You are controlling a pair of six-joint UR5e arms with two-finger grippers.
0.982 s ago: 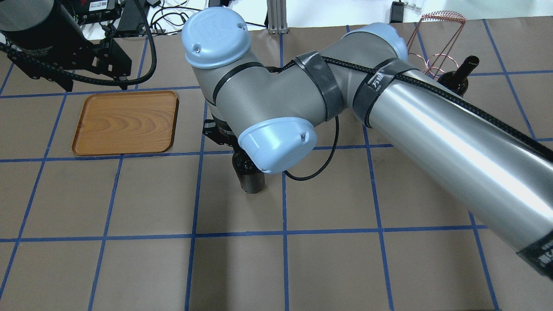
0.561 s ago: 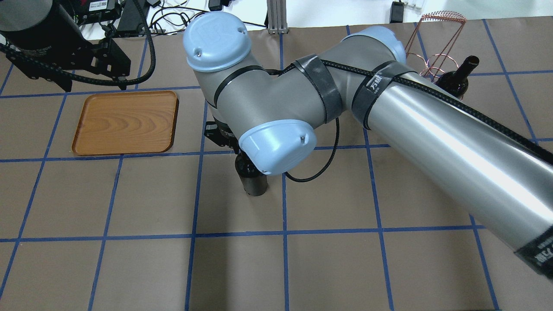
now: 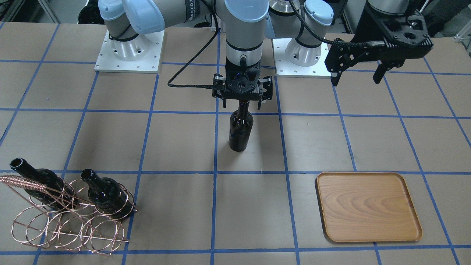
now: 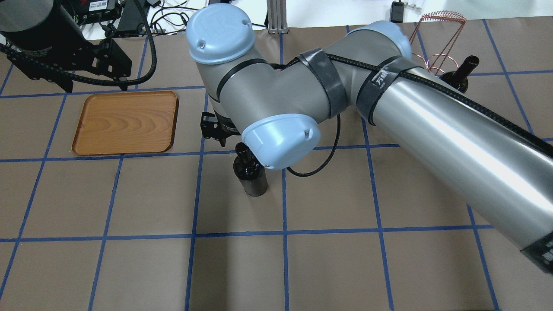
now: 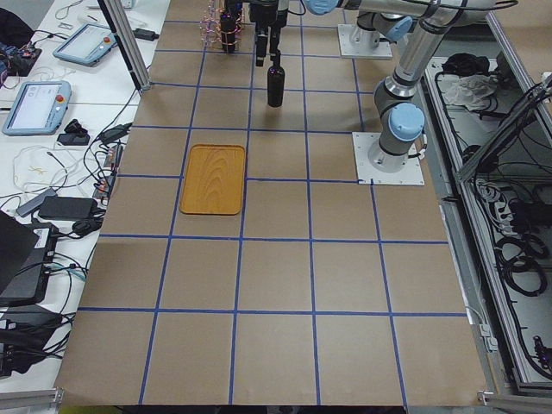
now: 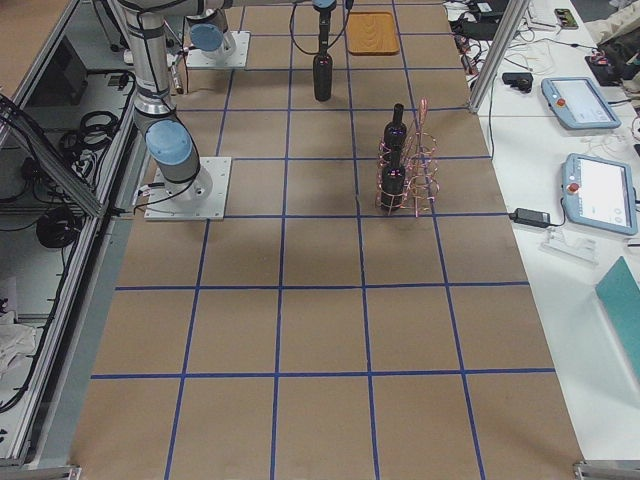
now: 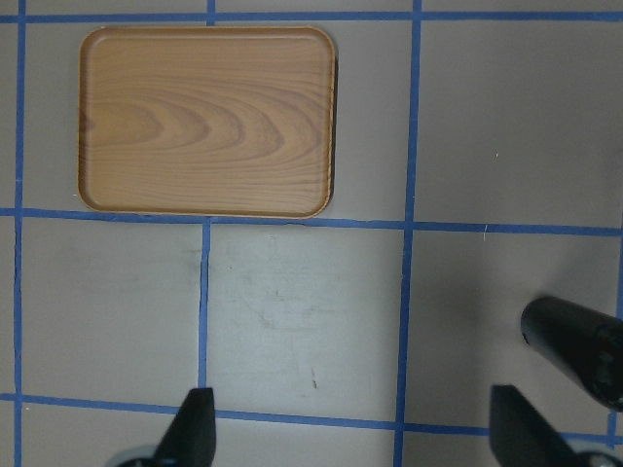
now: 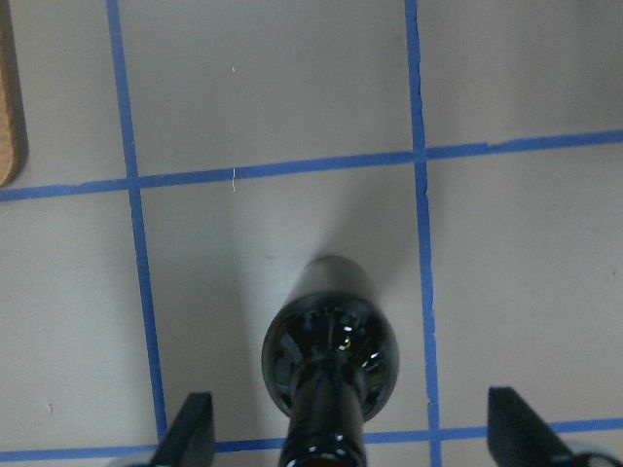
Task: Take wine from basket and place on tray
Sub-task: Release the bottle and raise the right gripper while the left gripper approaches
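Observation:
A near-black wine bottle point(image 3: 241, 130) stands upright on the brown table near its middle, between the basket and the tray. My right gripper point(image 3: 241, 106) is straight above it, open, one finger on each side of the neck and well apart from it, as the right wrist view point(image 8: 331, 350) shows. The copper wire basket point(image 3: 70, 217) holds two more bottles point(image 3: 106, 195). The wooden tray point(image 3: 368, 206) lies bare. My left gripper point(image 3: 357, 77) hangs open with nothing in it, back from the tray point(image 7: 207, 122).
Blue tape lines grid the table. My right arm's forearm point(image 4: 453, 142) spans the table's right half in the overhead view and hides most of the basket point(image 4: 436, 43). Cables and gear lie beyond the far edge behind the tray point(image 4: 125, 123).
My right arm's wrist has shifted slightly toward the far edge, so more of the bottle's shoulder shows. The bottle has stayed in place. The left arm has not moved.

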